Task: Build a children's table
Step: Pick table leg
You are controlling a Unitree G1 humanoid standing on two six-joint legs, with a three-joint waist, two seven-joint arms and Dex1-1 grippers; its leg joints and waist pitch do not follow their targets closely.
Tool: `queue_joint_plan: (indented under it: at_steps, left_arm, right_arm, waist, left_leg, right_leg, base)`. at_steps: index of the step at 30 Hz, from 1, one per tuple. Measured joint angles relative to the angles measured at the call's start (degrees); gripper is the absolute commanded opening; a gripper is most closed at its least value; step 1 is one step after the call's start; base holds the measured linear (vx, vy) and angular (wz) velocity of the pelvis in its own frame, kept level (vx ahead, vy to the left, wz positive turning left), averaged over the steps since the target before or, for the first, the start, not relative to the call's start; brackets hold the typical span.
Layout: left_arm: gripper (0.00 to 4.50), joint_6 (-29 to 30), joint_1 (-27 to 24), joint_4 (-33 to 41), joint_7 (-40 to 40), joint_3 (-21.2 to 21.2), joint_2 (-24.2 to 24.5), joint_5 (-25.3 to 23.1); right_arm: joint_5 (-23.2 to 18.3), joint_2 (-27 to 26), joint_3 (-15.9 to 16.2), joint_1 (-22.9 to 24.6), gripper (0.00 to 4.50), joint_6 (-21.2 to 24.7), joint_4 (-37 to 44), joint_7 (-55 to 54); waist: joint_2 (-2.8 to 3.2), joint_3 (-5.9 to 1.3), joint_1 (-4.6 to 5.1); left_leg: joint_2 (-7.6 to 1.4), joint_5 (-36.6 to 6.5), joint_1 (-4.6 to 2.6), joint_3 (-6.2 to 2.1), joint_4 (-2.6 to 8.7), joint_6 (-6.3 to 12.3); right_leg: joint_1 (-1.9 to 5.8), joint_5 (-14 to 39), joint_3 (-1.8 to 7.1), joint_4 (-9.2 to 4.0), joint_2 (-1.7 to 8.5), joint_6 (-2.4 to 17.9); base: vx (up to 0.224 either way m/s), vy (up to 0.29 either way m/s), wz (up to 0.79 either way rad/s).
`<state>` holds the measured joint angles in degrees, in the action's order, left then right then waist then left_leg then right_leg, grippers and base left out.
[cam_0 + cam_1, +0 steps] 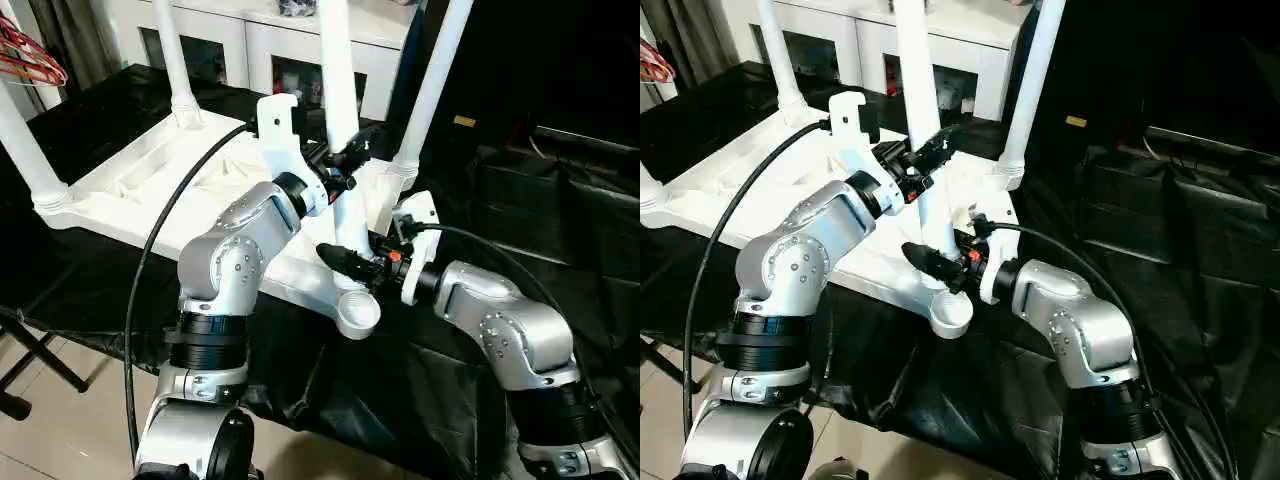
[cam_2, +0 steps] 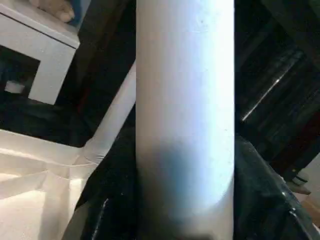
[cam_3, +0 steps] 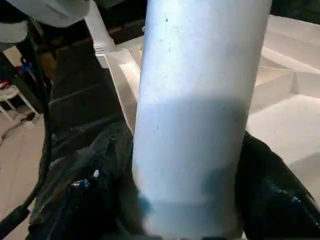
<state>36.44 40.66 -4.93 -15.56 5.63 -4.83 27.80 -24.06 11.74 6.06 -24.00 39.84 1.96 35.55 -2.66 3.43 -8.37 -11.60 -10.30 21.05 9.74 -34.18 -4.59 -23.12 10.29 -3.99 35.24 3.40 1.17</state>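
The white plastic table top (image 1: 150, 185) lies upside down on a black cloth (image 1: 420, 390), filling the left and centre of the head view, its hollow underside moulded with ribs. Three smooth, tapered round legs stand up from its rounded corner sockets: one at the left edge (image 1: 25, 150), one at the upper left (image 1: 175, 60), one at the upper right (image 1: 435, 85). A fourth leg (image 1: 340, 110) rises in the centre, above the open cup-shaped socket (image 1: 357, 315) at the near corner.

The left gripper (image 1: 352, 160) pinches this fourth leg higher up, black fingers on either side of it. The right gripper (image 1: 350, 262) clamps the same leg low down, just above the socket. In both wrist views the glossy white tube (image 2: 185, 115) sits between dark fingers (image 3: 87, 185).

A white cabinet (image 1: 260, 40) with glass doors stands at the top of the frame.
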Motion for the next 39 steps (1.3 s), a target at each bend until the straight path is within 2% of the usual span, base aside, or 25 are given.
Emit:
queue_joint_plan:
  at_steps: [3, 4, 9, 11, 15, 20, 34, 36, 39]
  left_arm:
    - [1.9, -0.13, -0.25, 0.07, -2.27, -1.28, 0.31, 0.23]
    - [1.88, -0.07, -0.39, 0.06, -3.14, -1.83, 0.62, 0.5]
    - [1.88, 0.68, -0.55, 0.06, -6.52, -3.22, 2.45, 0.7]
    - [1.88, 0.81, -0.54, 0.03, -8.29, -4.03, 3.49, 0.7]
    - [1.88, 0.81, -0.14, -0.48, -10.14, -4.54, 4.33, 0.69]
    - [1.88, 0.94, 0.09, -0.53, -11.96, -5.6, 4.94, 0.69]
    - [1.88, 1.96, 0.12, -0.51, -15.53, -7.76, 4.85, 1.81]
    - [1.88, 1.96, 0.22, -0.51, -15.55, -7.74, 4.83, 1.82]
    - [1.88, 1.96, 0.6, -0.51, -15.55, -7.72, 4.75, 1.86]
  right_arm:
    - [-1.19, 1.86, -1.19, -2.25, 3.4, 0.84, -0.9, 1.55]
    - [-1.41, 2.9, -1.57, -3.01, 3.65, 1.15, -1.0, 2.41]
    - [-3.59, 6.33, -2.87, -3.9, 4.01, 2.84, -2.38, 7.62]
    - [-5.39, 9.19, -2.96, -5.29, 4.03, 4.65, -4.42, 11.47]
    - [-6.11, 12.29, -2.89, -6.48, 4.03, 6.27, -4.9, 15.97]
    - [-6.09, 12.71, -1.16, -6.51, 4.03, 7.02, -6.01, 17.77]
    - [-6.96, 11.72, 0.09, -7.67, 4.03, 7.24, -8.38, 21.3]
    - [-7.09, 11.71, 0.09, -7.67, 3.69, 7.33, -8.38, 21.93]
    - [-7.28, 11.53, 0.09, -7.66, 3.48, 7.34, -8.38, 22.08]
  waist:
    - [-0.01, 0.0, -0.04]
    - [-0.02, 0.0, -0.09]
    - [-0.09, -0.04, -0.08]
    - [-0.11, -0.03, -0.08]
    - [-0.13, -0.02, -0.09]
    - [-0.15, -0.01, -0.13]
    - [-0.17, 0.0, -0.19]
    - [-0.17, 0.0, -0.19]
    - [-0.17, 0.0, -0.2]
  left_leg:
    - [0.0, 0.0, 0.0, 0.0, -0.01, 0.0]
    - [0.0, 0.0, 0.0, 0.01, -0.01, 0.0]
    - [0.0, 0.0, 0.0, 0.01, -0.01, 0.0]
    - [0.0, 0.01, 0.0, 0.02, -0.02, 0.01]
    - [0.0, 0.03, -0.01, 0.02, -0.02, 0.05]
    - [0.0, 0.05, 0.0, 0.02, -0.04, 0.08]
    - [-0.01, 0.09, 0.01, 0.02, -0.09, 0.12]
    - [-0.01, 0.09, 0.01, 0.02, -0.09, 0.13]
    - [-0.01, 0.09, 0.01, 0.02, -0.09, 0.13]
  right_leg:
    - [0.0, -0.01, 0.0, 0.0, 0.0, -0.01]
    - [0.0, -0.02, 0.01, -0.01, 0.0, -0.01]
    - [0.0, -0.02, 0.0, 0.0, 0.0, 0.0]
    - [0.0, -0.05, 0.01, 0.0, 0.0, 0.03]
    - [0.0, -0.05, 0.01, 0.03, 0.0, 0.03]
    - [0.0, -0.06, 0.0, 0.03, 0.0, 0.05]
    - [0.0, -0.12, 0.0, 0.05, 0.0, 0.08]
    - [0.0, -0.12, 0.0, 0.05, 0.0, 0.07]
    - [0.0, -0.12, 0.0, 0.05, 0.0, 0.08]
  base:
    - [0.0, 0.0, 0.0]
    - [0.0, 0.0, 0.0]
    - [0.0, 0.0, 0.0]
    - [0.0, 0.0, 0.0]
    - [0.0, 0.0, 0.0]
    - [0.0, 0.0, 0.0]
    - [0.0, 0.0, 0.0]
    - [0.0, 0.0, 0.0]
    - [0.0, 0.0, 0.0]
